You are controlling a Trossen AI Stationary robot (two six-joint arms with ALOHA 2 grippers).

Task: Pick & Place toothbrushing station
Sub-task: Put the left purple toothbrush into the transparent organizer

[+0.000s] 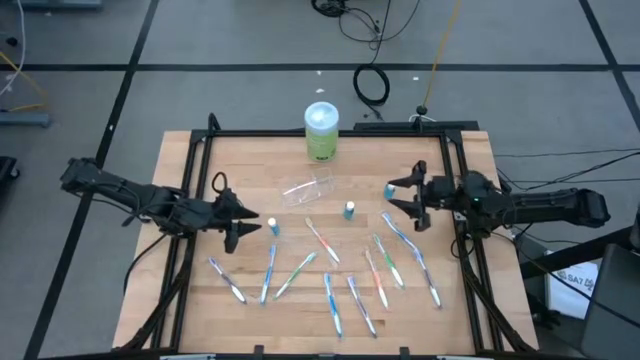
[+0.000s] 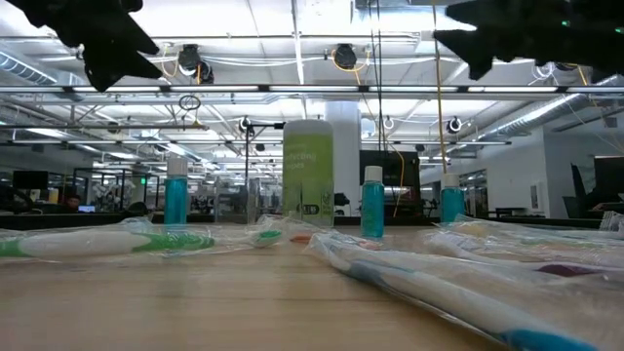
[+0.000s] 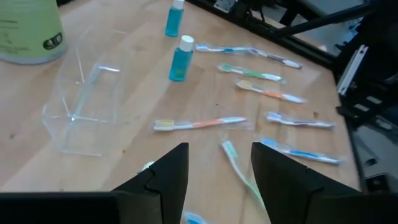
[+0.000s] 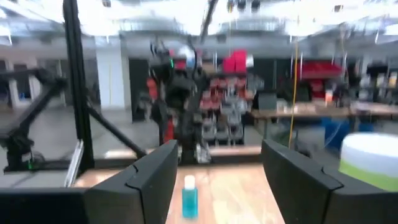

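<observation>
From overhead, the wooden bench [image 1: 200, 290] fills the middle of the frame, and the clear plastic cup [image 1: 309, 188] lies tipped on its side just above centre, below the green container [image 1: 321, 131] at upper centre. The toothbrushes [image 1: 330, 302] are scattered loose across the lower half, none in the cup. The left end effector [image 1: 250, 230] sits at centre left with fingers spread and nothing between them; just right of it stands a white-capped teal tube [image 1: 272, 230]. A second tube [image 1: 349, 210] stands near centre. The right end effector [image 1: 400, 198] waits at centre right, fingers also apart and empty, with a third tube [image 1: 391, 189] right by its tips.

The left wrist view gives what the top view only hints at: the cup's clear walls at centre left, on its side, with an orange-and-white toothbrush [image 3: 199, 123] just beside it. The low view, level with the bench, shows all three tubes upright and both end effectors as dark shapes in the top corners, well clear of the surface.
</observation>
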